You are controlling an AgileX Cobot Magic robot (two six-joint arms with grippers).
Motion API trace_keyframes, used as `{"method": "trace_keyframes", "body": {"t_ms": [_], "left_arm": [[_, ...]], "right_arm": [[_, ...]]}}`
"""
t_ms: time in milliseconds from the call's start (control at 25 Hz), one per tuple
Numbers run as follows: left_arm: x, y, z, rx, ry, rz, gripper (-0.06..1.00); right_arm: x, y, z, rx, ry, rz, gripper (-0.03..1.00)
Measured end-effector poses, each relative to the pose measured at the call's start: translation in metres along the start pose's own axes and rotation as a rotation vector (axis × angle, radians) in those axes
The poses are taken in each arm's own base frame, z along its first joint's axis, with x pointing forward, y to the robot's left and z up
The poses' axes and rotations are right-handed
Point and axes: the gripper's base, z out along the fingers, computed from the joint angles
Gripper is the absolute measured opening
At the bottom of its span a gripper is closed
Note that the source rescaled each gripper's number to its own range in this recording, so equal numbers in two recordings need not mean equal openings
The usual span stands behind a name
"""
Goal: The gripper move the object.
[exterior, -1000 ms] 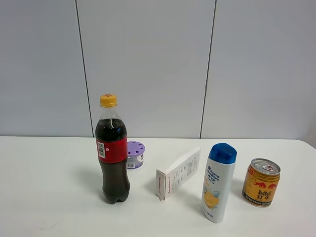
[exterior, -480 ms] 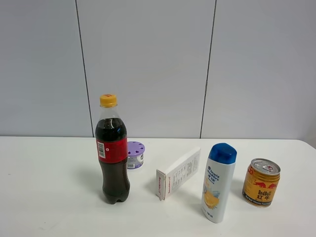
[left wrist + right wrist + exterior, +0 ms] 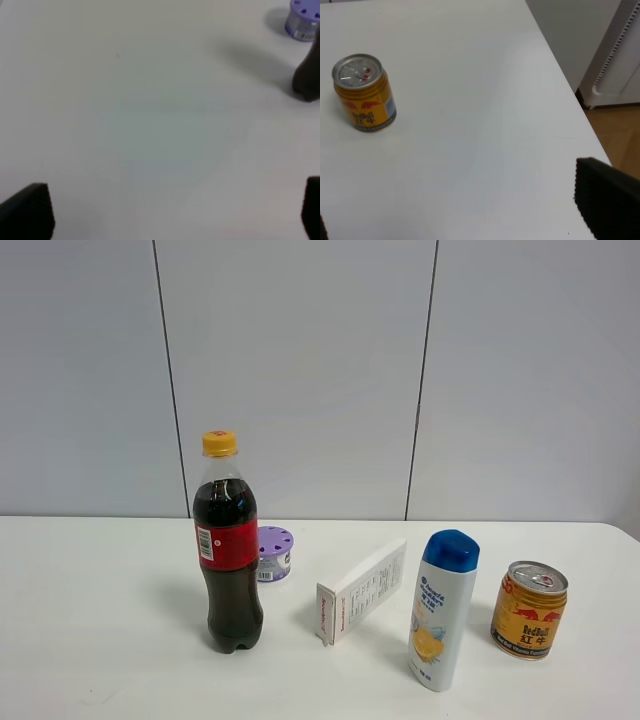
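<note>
The cola bottle (image 3: 228, 540), tall with dark cola, a red label and a yellow-orange cap, stands upright on the white table (image 3: 90, 640), left of centre. Only its dark base (image 3: 307, 80) shows in the left wrist view, far from the fingers. My left gripper (image 3: 170, 212) is open and empty, with black fingertips (image 3: 27, 210) at both lower corners of its view, over bare table. My right gripper (image 3: 465, 215) is open and empty, with one black finger (image 3: 605, 200) near the table's right edge. Neither gripper shows in the exterior high view.
A small purple container (image 3: 273, 553) stands just behind the bottle and also shows in the left wrist view (image 3: 303, 20). A white box (image 3: 362, 590), a white-and-blue shampoo bottle (image 3: 442, 610) and a gold can (image 3: 529, 609) stand to the right. The table's right edge (image 3: 570, 100) drops to the floor.
</note>
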Motion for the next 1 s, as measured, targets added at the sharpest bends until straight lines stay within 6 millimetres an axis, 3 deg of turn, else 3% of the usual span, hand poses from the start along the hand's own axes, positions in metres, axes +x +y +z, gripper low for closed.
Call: {"method": "trace_keyframes", "body": {"t_ms": [200,1000], "left_arm": [[0.007,0.0,0.01,0.01,0.028,-0.006,1.0],[0.005,0.003,0.019,-0.005,-0.049,-0.022,1.0]], "right_arm": [[0.0,0.0,0.0,0.0,0.0,0.0,1.0],[0.0,0.0,0.0,0.0,0.0,0.0,1.0]]}}
